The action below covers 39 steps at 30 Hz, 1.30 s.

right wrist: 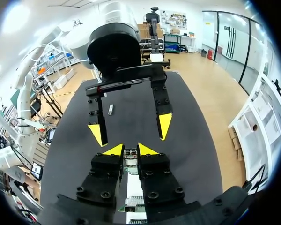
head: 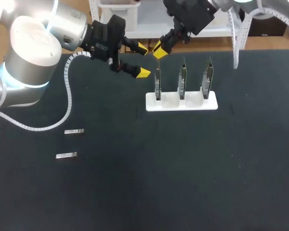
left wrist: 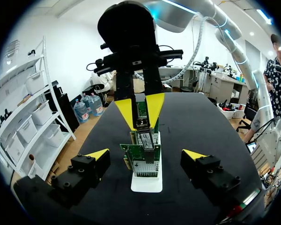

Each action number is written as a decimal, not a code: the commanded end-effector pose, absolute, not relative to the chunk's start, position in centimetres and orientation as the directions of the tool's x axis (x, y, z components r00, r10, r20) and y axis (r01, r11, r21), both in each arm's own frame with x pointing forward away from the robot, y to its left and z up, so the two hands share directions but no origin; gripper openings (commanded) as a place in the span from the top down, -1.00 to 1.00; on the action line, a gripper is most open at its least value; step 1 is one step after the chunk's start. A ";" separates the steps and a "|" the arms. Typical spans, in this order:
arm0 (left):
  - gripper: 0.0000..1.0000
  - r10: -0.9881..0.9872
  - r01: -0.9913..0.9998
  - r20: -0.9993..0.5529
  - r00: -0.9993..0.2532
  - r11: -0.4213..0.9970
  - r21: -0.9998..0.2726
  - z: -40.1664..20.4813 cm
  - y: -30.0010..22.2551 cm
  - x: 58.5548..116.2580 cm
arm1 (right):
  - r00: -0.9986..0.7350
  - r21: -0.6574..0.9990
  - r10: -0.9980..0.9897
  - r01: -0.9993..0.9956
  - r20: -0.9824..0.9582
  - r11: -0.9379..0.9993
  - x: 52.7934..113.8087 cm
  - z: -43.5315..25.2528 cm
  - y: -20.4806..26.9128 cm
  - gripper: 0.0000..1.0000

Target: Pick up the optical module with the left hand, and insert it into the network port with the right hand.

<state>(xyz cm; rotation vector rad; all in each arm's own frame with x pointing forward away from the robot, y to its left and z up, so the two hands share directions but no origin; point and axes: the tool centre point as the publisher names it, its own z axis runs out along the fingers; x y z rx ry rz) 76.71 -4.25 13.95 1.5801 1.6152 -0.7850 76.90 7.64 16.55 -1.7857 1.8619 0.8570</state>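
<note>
Right gripper: our right gripper [head: 159,51] [right wrist: 129,150] is clamped on the module [left wrist: 143,124], fingers pointing down over the rack's leftmost card [head: 157,84].
Module: upright, its lower end at that card's top edge; we cannot tell how deep it sits.
Left gripper: our left gripper [head: 142,60] is spread wide, holding nothing, slanting downward, facing along the rack [head: 183,105].
Room: the two grippers' tips are near each other; the table [head: 183,168] stretches wide before the rack.
Arms: ours enter from the left and the far right.
Around: two other cards [head: 182,79] stand rightward; two spare modules [head: 74,131] lie well apart, left.
</note>
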 end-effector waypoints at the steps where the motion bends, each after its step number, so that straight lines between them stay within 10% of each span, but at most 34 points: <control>1: -1.00 0.551 0.996 -0.834 0.024 0.055 0.065 13.9 -4.3 76.8 | -0.083 0.143 -0.736 -0.990 -0.672 -0.019 76.9 16.1 7.6 1.00; 27: -1.00 0.551 0.996 -0.834 0.024 0.055 0.065 13.9 -4.3 76.8 | -0.093 0.155 -0.750 -0.988 -0.655 -0.013 76.7 15.4 7.5 1.00; 30: -1.00 0.551 0.996 -0.834 0.024 0.055 0.065 13.9 -4.3 76.8 | -0.104 0.160 -0.746 -0.987 -0.658 -0.003 76.6 15.4 7.4 0.11; 31: -1.00 0.551 0.996 -0.834 0.024 0.055 0.065 13.9 -4.3 76.8 | -0.106 0.160 -0.745 -0.987 -0.658 -0.001 76.6 15.4 7.4 -1.00; 39: -1.00 0.551 0.996 -0.834 0.024 0.055 0.065 13.9 -4.3 76.8 | -0.123 0.152 -0.710 -0.988 -0.693 0.023 76.6 16.2 7.1 -1.00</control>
